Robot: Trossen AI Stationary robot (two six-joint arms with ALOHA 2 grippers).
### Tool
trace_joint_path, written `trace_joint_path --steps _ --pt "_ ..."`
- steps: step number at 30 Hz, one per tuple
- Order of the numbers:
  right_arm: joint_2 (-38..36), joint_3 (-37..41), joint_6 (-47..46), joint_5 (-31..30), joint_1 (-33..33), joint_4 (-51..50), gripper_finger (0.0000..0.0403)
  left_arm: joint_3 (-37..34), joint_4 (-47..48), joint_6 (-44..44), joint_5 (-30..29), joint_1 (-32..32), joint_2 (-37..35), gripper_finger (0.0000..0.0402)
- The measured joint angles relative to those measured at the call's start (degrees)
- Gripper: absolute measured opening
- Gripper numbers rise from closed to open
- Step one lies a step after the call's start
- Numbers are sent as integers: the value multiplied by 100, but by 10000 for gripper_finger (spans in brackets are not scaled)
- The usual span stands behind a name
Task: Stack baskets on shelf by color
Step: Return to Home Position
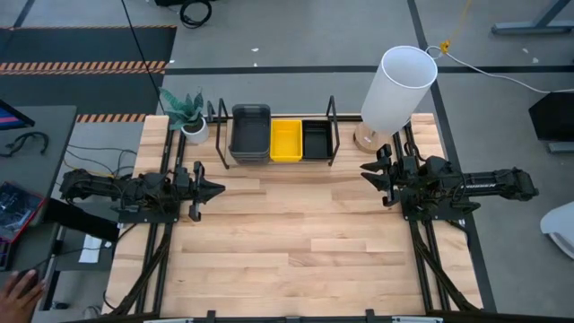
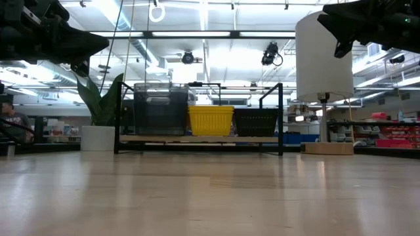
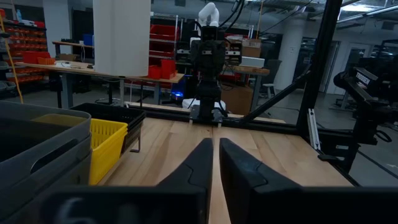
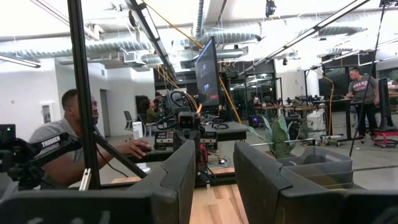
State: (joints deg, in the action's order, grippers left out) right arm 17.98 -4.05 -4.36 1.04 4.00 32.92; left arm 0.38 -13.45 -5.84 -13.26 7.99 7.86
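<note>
Left end effector clenched, empty, above tabletop left edge. Right end effector released, empty, above right edge. Shelf at far edge holds grey baskets, yellow baskets, black baskets side by side.

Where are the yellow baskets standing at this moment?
In the high view, the yellow baskets sit in the middle of the shelf, between the dark grey baskets on their left and the black baskets on their right.
</note>
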Motion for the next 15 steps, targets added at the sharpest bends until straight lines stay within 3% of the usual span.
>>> trace_joint_path --steps 15 --pt "0 0 1 0 -1 1 116 0 2 0 0 2 0 29"
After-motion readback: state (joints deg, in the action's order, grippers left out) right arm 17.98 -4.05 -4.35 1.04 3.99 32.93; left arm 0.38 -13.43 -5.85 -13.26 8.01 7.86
